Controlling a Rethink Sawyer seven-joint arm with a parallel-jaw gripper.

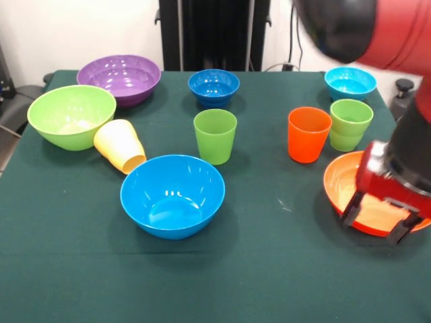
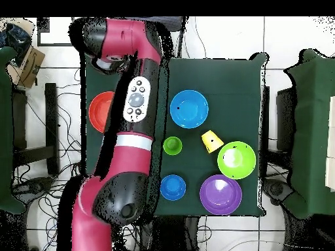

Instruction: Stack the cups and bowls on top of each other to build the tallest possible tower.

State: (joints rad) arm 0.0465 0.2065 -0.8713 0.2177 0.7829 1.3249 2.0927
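Right now the orange bowl sits apart from the rest, just beside the orange cup and the light green cup, nothing stacked yet. My end effector hovers short of that bowl's near side, fingers apart and empty. I judge the bowl light, rigid and slippery, so I'd pinch its thin rim, one finger inside and one outside. Further from the orange bowl across the worktop stand the blue bowl, the green cup and the tipped yellow cup.
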